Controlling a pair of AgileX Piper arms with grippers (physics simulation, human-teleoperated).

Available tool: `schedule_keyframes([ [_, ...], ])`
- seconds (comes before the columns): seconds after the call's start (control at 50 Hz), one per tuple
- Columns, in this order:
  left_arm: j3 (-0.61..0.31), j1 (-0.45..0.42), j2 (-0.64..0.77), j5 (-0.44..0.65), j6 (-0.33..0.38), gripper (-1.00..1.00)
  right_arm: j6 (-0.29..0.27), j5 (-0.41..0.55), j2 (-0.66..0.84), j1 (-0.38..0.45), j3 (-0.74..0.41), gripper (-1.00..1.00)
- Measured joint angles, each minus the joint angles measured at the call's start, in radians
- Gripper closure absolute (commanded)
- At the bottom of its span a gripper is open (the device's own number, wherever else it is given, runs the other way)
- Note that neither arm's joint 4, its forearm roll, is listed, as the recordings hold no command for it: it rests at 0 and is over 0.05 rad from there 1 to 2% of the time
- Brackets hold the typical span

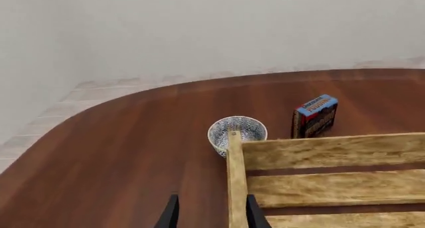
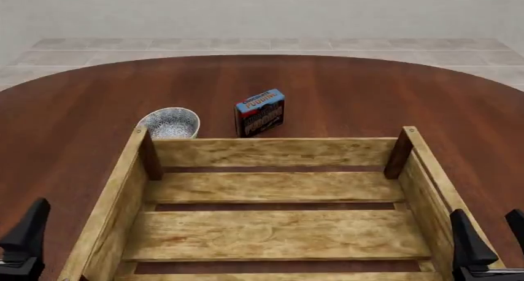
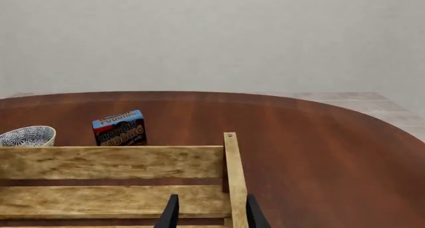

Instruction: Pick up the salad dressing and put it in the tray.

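The salad dressing shows in none of the views. The tray (image 2: 274,151), a large crate of light wooden slats with darker corner posts, fills the near middle of the table and holds nothing. Its far wall also shows in the left wrist view (image 1: 332,151) and the right wrist view (image 3: 113,161). My left gripper (image 2: 16,238) hangs outside the tray's near left corner, fingers apart and bare (image 1: 211,215). My right gripper (image 2: 491,232) hangs outside the near right corner, also open with nothing in it (image 3: 211,215).
A small blue-and-white patterned bowl (image 2: 169,123) stands just beyond the tray's far left corner. A blue pudding box (image 2: 260,113) stands upright beside it, behind the far wall. The round dark wooden table (image 2: 369,91) stretches beyond them to a tiled floor.
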Motion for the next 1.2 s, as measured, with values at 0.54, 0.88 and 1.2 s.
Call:
schedule_keyframes([
  [0.54, -0.477, 0.036, 0.222, 0.651, 0.013, -1.00, 0.000, -0.004, 0.003, 0.000, 0.002, -1.00],
  [0.88, -0.619, 0.178, 0.394, 0.856, 0.099, -1.00, 0.000, -0.005, 0.004, 0.000, 0.001, -1.00],
  [1.2, -0.615, 0.330, 0.442, 0.893, 0.215, -1.00, 0.000, -0.004, 0.004, 0.000, 0.001, -1.00],
])
